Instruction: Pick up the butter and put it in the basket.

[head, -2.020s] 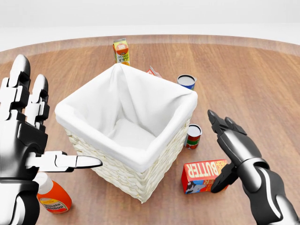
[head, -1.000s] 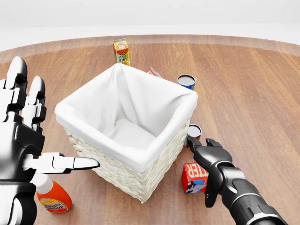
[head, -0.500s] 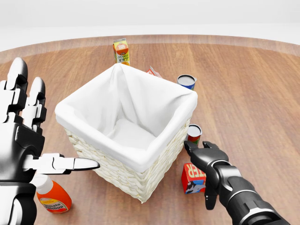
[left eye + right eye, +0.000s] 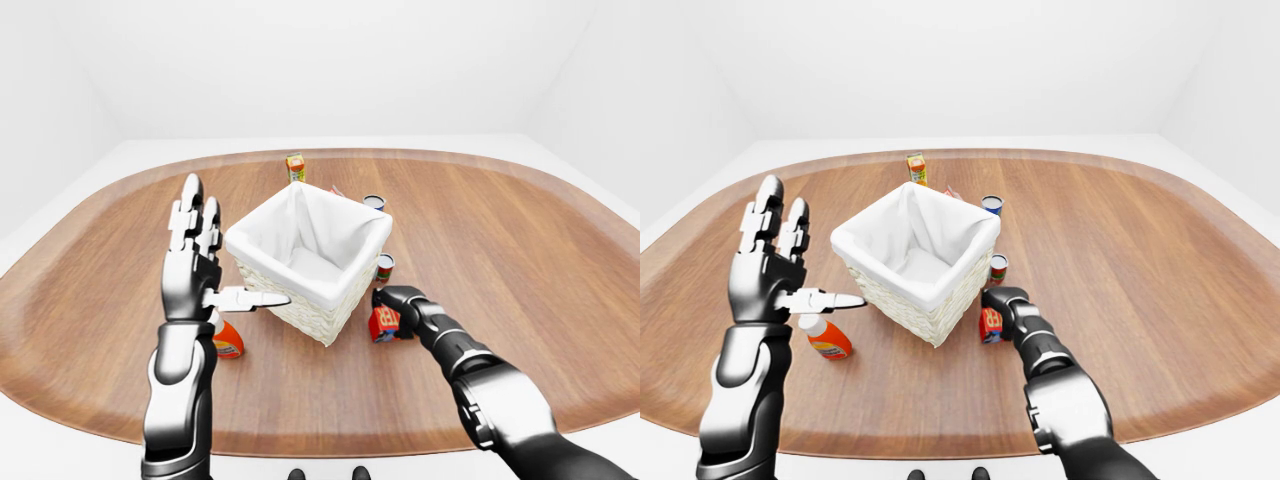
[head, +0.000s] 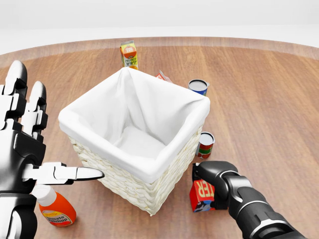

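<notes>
Big rectangular wooden worktop (image 5: 269, 89) with a white-lined wicker basket (image 5: 130, 172) in the middle. Butter box (image 5: 201, 194), red with white letters, standing on the worktop just beside the basket's near right corner, not in the basket. Right hand (image 5: 215, 181) wrapped round the butter box, fingers closed on its top and side. Left hand (image 5: 22, 144) held up on the left of the basket, fingers spread wide and pointing up, thumb sticking out toward the basket, holding nothing. Tomato ketchup bottle (image 5: 56, 208), orange with a white top, standing on the worktop near the left hand, partly hidden by it. Small red and green can (image 5: 205, 144) just right of the basket, a bit farther than the butter. Blue can (image 5: 198, 86) farther off on the right. Orange juice carton (image 5: 129, 55) standing far away past the basket. Small red carton (image 5: 163, 76) peeking out past the basket's far rim.
</notes>
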Tool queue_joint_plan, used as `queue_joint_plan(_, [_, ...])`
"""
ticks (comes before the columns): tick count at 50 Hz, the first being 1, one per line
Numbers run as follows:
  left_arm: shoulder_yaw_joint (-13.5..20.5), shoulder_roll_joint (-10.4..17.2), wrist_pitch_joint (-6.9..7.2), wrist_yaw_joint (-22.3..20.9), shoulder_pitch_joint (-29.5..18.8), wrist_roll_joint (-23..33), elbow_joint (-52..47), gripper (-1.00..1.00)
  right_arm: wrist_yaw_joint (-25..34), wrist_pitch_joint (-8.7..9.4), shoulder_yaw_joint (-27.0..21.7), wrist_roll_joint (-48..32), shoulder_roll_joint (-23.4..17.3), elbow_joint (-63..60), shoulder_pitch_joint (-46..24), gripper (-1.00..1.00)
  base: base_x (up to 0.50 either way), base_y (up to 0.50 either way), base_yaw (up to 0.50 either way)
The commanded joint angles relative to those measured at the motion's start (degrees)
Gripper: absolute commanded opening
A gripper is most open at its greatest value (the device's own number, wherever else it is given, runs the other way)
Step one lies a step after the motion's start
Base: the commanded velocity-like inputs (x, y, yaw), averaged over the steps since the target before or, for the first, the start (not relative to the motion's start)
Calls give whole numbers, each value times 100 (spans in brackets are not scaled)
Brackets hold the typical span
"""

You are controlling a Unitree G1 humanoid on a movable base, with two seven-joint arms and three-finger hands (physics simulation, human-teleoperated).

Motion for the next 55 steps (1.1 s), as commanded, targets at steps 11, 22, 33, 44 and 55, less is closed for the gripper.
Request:
queue_joint_plan(11, [54, 33, 0, 4, -52, -100, 35, 100, 511, 0, -50, 303, 360, -53, -263, -100, 0, 0, 0])
queue_joint_plan(22, [79, 58, 0, 25, -118, -149, -76, 100, 628, 0, -60, 441, 3, -222, -148, -100, 0, 0, 0])
queue_joint_plan(33, [79, 68, 0, 35, -144, -152, -110, 100, 767, 0, -82, 475, -673, -540, 291, -100, 0, 0, 0])
queue_joint_plan(44, [32, 50, 0, 28, -110, -97, -230, 100, 1579, 0, -670, 1634, -1089, -1679, 715, -100, 0, 0, 0])
queue_joint_plan(55, [-31, 2, 0, 26, -77, -59, -267, 100, 3529, 0, -1438, 3707, -1150, -5178, 1663, -100, 0, 0, 0])
